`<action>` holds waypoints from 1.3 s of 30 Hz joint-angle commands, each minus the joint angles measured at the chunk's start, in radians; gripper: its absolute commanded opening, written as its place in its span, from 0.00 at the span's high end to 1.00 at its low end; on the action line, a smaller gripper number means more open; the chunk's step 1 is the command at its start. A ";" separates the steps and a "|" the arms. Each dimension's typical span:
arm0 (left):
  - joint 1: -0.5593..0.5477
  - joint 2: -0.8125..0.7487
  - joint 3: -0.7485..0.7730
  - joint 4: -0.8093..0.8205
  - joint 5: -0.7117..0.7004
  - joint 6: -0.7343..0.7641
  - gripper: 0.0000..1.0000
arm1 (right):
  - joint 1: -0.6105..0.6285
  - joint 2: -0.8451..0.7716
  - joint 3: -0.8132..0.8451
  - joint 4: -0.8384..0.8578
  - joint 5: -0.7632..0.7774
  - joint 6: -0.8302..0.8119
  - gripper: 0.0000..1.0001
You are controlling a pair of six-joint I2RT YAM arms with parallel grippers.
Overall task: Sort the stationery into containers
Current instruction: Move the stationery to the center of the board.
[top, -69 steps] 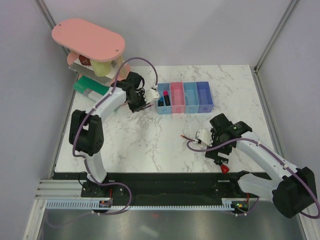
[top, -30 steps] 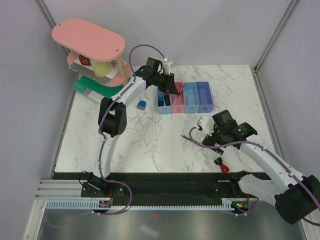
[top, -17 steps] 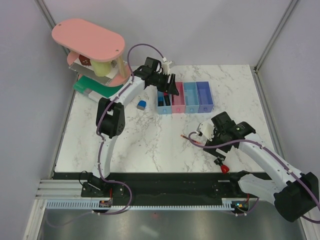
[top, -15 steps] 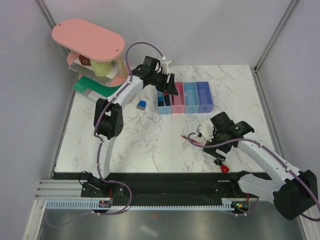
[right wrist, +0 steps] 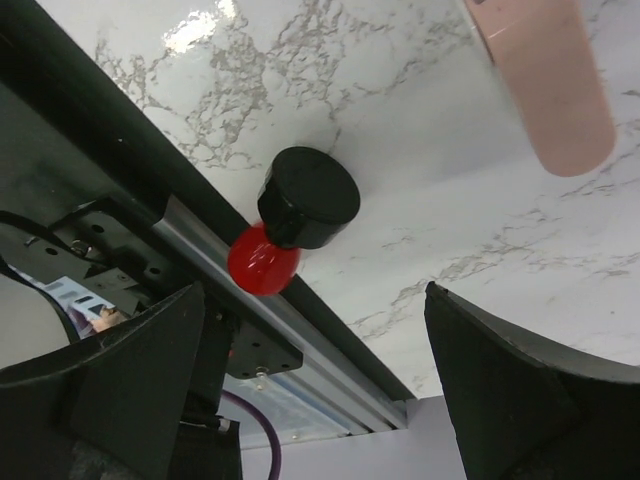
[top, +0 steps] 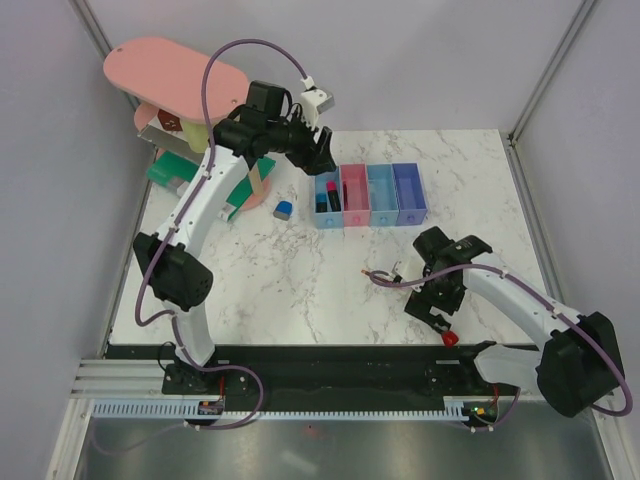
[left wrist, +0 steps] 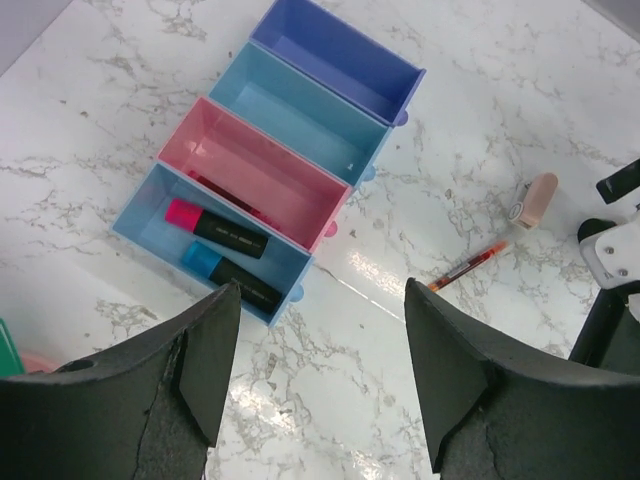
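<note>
Four containers stand in a row at the back: light blue (top: 326,214), pink (top: 355,196), light blue (top: 382,194) and purple-blue (top: 409,192). In the left wrist view the first bin (left wrist: 152,222) holds a pink-red marker (left wrist: 215,225) and a blue one (left wrist: 230,277). Something dark red lies along the pink bin's (left wrist: 275,170) wall. My left gripper (top: 320,152) hangs open and empty above the bins' left end. A blue-white block (top: 284,209) lies left of them. The red pen (top: 380,277) and pink eraser (left wrist: 531,200) lie mid-table. My right gripper (right wrist: 315,380) is open over the red-and-black knob (right wrist: 300,215).
The large pink oval-topped stand (top: 175,80) and the green flat box (top: 185,172) fill the back left corner. The knob sits right at the table's near edge, against the black rail (top: 300,355). Grey walls and frame posts close in the sides.
My left gripper has lifted up and drawn back left from over the pink bin, its jaws spreading wider. My right gripper has slid a little toward the near edge.
</note>
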 commanded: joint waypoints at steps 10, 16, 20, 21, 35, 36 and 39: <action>0.001 -0.035 0.070 -0.133 -0.126 0.162 0.23 | 0.010 0.088 0.023 -0.001 0.028 0.130 0.02; 0.001 -0.032 0.079 -0.147 -0.160 0.195 0.22 | 0.016 0.099 0.029 0.017 0.029 0.132 0.02; 0.001 -0.020 0.108 -0.160 -0.171 0.195 0.22 | 0.022 0.107 0.040 0.036 0.034 0.141 0.02; 0.000 -0.020 0.110 -0.164 -0.172 0.195 0.22 | 0.025 0.116 0.046 0.037 0.036 0.145 0.02; 0.001 -0.024 0.119 -0.200 -0.215 0.232 0.20 | 0.047 0.304 0.243 0.060 0.036 0.285 0.02; 0.001 -0.027 0.109 -0.203 -0.217 0.237 0.20 | 0.047 0.305 0.238 0.051 0.058 0.282 0.02; 0.001 -0.037 0.092 -0.205 -0.221 0.247 0.20 | 0.047 0.312 0.226 0.007 0.089 0.274 0.02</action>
